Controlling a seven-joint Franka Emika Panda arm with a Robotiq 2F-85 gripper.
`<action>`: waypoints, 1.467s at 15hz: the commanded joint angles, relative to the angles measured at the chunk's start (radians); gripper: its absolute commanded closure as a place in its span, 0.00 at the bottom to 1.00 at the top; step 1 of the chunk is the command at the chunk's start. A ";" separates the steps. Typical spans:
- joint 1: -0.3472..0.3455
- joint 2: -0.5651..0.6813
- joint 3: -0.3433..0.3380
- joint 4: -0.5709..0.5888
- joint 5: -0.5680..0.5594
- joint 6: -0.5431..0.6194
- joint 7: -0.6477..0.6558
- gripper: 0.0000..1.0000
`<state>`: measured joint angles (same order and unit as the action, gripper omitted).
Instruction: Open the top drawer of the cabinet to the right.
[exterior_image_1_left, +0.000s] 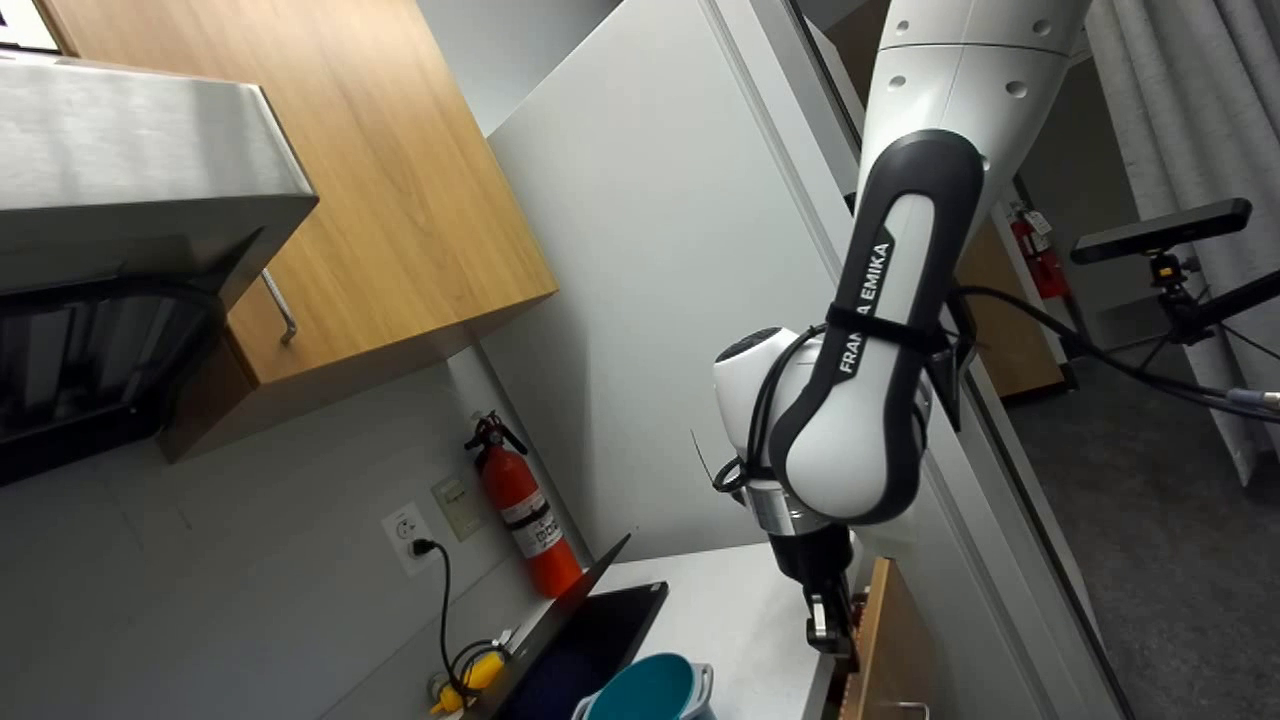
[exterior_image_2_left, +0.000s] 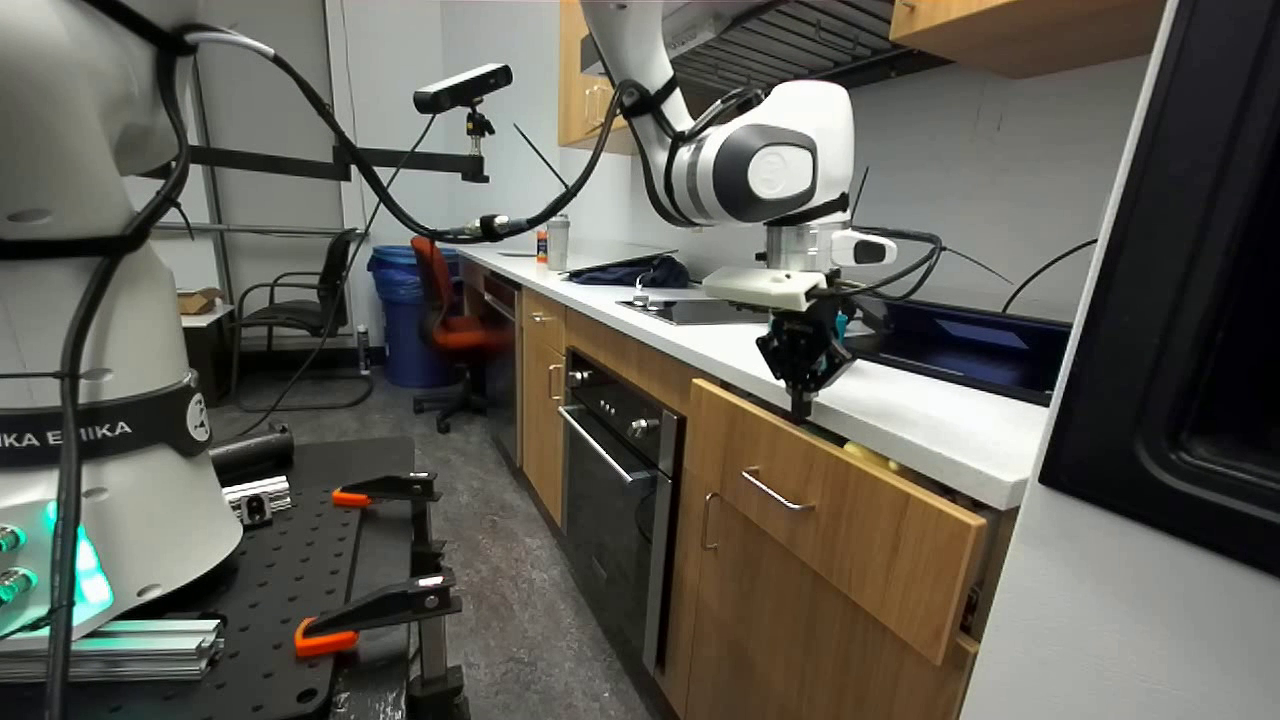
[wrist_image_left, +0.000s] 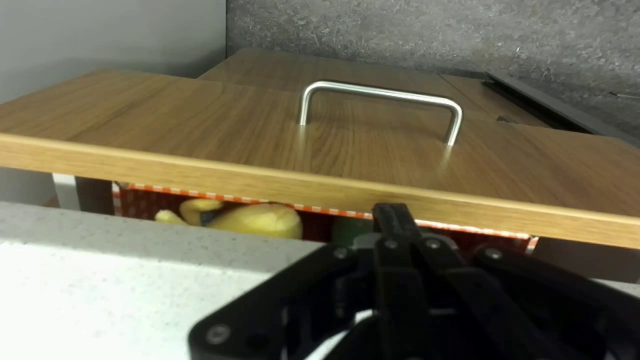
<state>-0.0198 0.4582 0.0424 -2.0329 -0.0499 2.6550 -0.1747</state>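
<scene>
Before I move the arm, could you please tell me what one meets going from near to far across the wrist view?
White countertop, rounded yellow object inside the top drawer, that drawer's light-wood front panel, metal handle, grey floor.

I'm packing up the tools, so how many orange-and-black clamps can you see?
2, both in an exterior view at the edge of the black perforated table: a front clamp, and a back clamp beyond it. More may be hidden.
</scene>
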 joint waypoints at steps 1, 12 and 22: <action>-0.006 0.038 -0.003 0.047 -0.009 0.024 -0.016 1.00; -0.014 0.104 -0.009 0.123 -0.004 -0.006 -0.016 1.00; -0.022 0.123 -0.021 0.160 0.005 -0.103 0.000 1.00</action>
<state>-0.0242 0.5372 0.0311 -1.9328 -0.0492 2.5977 -0.1735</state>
